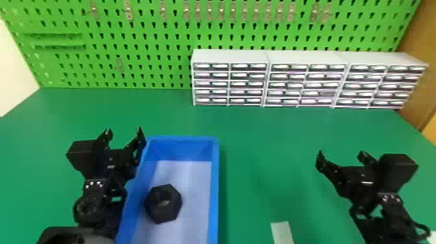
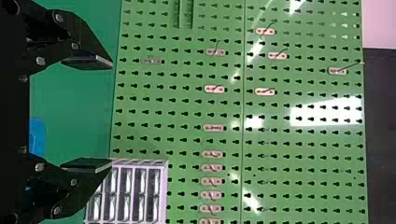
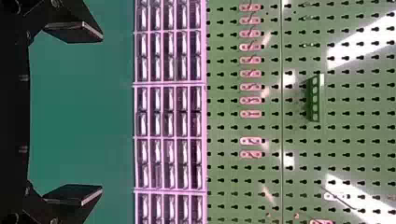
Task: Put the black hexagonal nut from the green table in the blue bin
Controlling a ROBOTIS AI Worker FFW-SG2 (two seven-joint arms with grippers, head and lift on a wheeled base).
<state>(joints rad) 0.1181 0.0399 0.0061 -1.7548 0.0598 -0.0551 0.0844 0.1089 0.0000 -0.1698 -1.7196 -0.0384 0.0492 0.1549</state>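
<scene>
One nut (image 1: 164, 212) inside one bin (image 1: 214, 181); left pincer (image 1: 124, 130), right pincer (image 1: 341, 153): both empty, the left part open, the right spread wide.

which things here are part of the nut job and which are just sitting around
Part of the job:
black hexagonal nut, inside the bin
blue bin
green table, under the bin
left hand and right hand, both open

Just around:
drawer cabinets
green pegboard and its hooks
pale strip on the table
</scene>
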